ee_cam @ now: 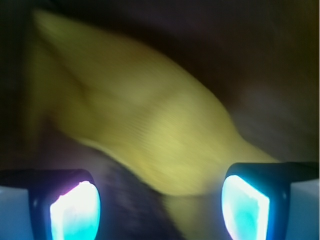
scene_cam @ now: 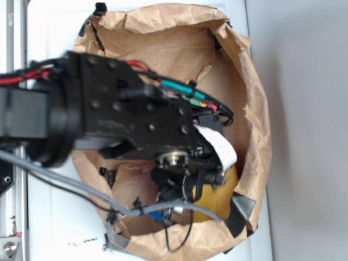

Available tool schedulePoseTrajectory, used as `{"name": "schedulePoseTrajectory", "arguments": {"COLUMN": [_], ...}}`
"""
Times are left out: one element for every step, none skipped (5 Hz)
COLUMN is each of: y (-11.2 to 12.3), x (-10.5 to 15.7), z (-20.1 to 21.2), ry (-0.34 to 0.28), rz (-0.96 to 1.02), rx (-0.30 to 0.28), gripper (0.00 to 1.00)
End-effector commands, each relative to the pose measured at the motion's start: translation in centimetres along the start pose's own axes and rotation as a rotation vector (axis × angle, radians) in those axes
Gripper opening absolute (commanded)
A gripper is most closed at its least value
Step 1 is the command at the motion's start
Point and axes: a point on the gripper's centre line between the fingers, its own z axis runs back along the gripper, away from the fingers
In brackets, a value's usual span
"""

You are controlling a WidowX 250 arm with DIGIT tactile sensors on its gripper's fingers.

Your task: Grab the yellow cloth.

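Observation:
The yellow cloth (ee_cam: pixel 145 120) fills the middle of the wrist view, blurred, running from upper left to lower right and passing between my fingers. In the exterior view only a part of the yellow cloth (scene_cam: pixel 217 198) shows, low in the paper bag, under my arm. My gripper (ee_cam: pixel 160 207) is open, its two glowing pads (ee_cam: pixel 75 212) wide apart, close above the cloth. In the exterior view the gripper (scene_cam: pixel 182 187) reaches down into the bag, its fingers mostly hidden by the wrist.
The brown paper bag (scene_cam: pixel 255 109) surrounds the cloth with crumpled walls on all sides. A dark flat piece (scene_cam: pixel 239 212) lies beside the cloth at the bag's lower right. A grey cable (scene_cam: pixel 81 187) hangs across the bag's left side. A dark surface (ee_cam: pixel 125 200) shows beneath the cloth.

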Motion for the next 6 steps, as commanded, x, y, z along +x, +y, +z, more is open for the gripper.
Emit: {"name": "schedulePoseTrajectory", "arguments": {"y": [0.3,1.7,2.4,3.2,3.4,3.2], "x": [2.2,2.7,2.4,2.3,2.5,2.4], "z": [-1.8,-3.9,-5.5,-5.3,-3.5,-0.2], "ry": [-0.091,-0.046,-0.003,0.003,-0.028,-0.094], "rz": [-0.029,-0.03,-0.01,0.024,0.041,0.053], "rx": [0.046,0.057,0.068,0.065,0.06,0.033], "gripper": [1.0,1.0,0.74,0.0,0.0,0.0]}}
